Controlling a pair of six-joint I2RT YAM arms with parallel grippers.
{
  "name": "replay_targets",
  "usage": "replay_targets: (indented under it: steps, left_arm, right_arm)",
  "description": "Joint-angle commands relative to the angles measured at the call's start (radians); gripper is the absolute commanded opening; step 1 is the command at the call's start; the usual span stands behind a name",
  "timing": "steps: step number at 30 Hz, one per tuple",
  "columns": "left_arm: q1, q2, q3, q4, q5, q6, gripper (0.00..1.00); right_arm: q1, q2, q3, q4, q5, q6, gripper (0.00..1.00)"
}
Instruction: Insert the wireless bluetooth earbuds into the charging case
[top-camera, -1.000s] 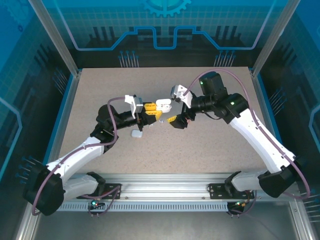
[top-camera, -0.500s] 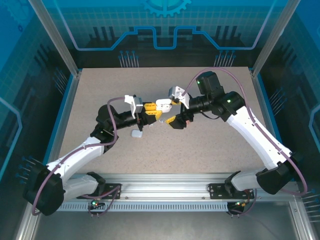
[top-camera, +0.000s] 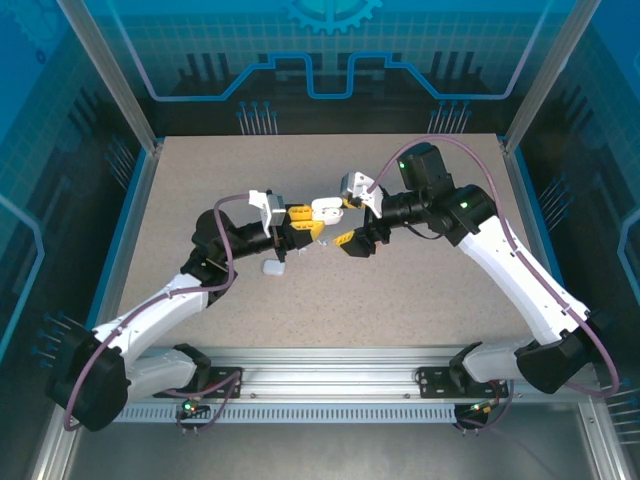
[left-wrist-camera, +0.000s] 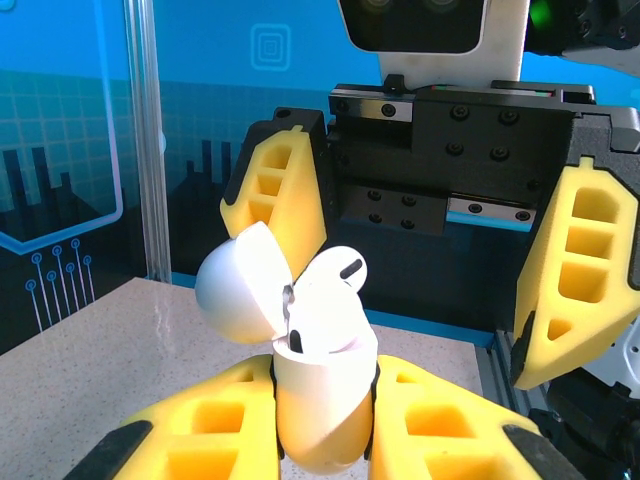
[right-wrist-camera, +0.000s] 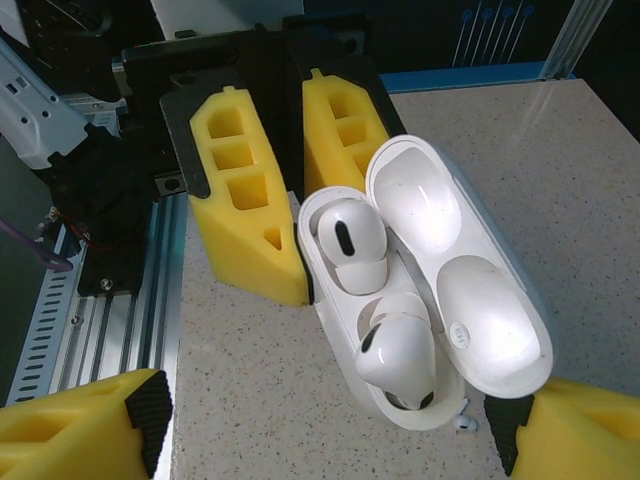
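Since the table (top-camera: 420, 290) lies bare around both arms and its rails stand well apart from them, the only tight room is in the middle, where the two grippers face each other closely. The left gripper (top-camera: 300, 222) is pressed together on the lower body of the charging case (left-wrist-camera: 320, 400), holding it upright above the surface. That is the right place to hold it, because the shell looks light, stiff and glossy, so likely slippery. The right gripper (top-camera: 350, 222) stands spread, holding nothing, just beside the case. The hinged lid (right-wrist-camera: 450, 260) hangs open and looks like the weak part. Two white earbuds (right-wrist-camera: 345, 240) sit in the wells, one (right-wrist-camera: 395, 360) seemingly proud; a gentle push on its rounded head should do.
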Motion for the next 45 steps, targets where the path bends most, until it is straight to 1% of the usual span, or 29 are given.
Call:
replay_targets:
  steps: [1, 9, 11, 14, 18, 20, 25, 32, 38, 45]
  left_arm:
    - [-0.005, -0.001, -0.001, 0.009, 0.013, 0.021, 0.02]
    - [-0.005, -0.001, -0.001, 0.009, 0.015, 0.019, 0.02]
    - [-0.006, -0.002, -0.001, 0.01, 0.015, 0.02, 0.02]
    - [-0.006, -0.008, -0.005, 0.01, 0.014, 0.025, 0.02]
    - [-0.007, -0.009, -0.009, 0.01, 0.015, 0.033, 0.02]
    - [-0.006, -0.007, -0.009, 0.011, 0.016, 0.034, 0.02]
    - [-0.005, -0.004, -0.011, 0.016, 0.021, 0.033, 0.02]
    - [-0.006, -0.009, -0.013, 0.016, 0.024, 0.033, 0.02]
    - [-0.005, -0.013, -0.013, 0.015, 0.024, 0.032, 0.02]
    - [-0.006, -0.019, -0.016, 0.008, 0.024, 0.039, 0.02]
  right_arm:
    - [0.0, -0.027, 0.02, 0.003, -0.006, -0.012, 0.85]
    - [0.001, -0.024, 0.019, 0.023, -0.007, -0.009, 0.86]
    - [0.001, -0.018, 0.026, 0.005, 0.024, -0.015, 0.86]
    - [-0.001, -0.029, 0.024, -0.025, 0.104, -0.028, 0.87]
    - [-0.018, -0.08, -0.004, -0.019, 0.142, -0.021, 0.97]
    - [-0.021, -0.102, -0.01, -0.011, 0.155, -0.015, 1.0]
    - [-0.033, -0.127, -0.013, 0.027, 0.168, 0.025, 1.0]
    - [-0.035, -0.079, 0.026, 0.064, 0.179, 0.099, 0.99]
    - [-0.035, -0.04, 0.062, 0.068, 0.182, 0.114, 0.99]
    - [-0.036, -0.03, 0.069, 0.089, 0.191, 0.131, 0.99]
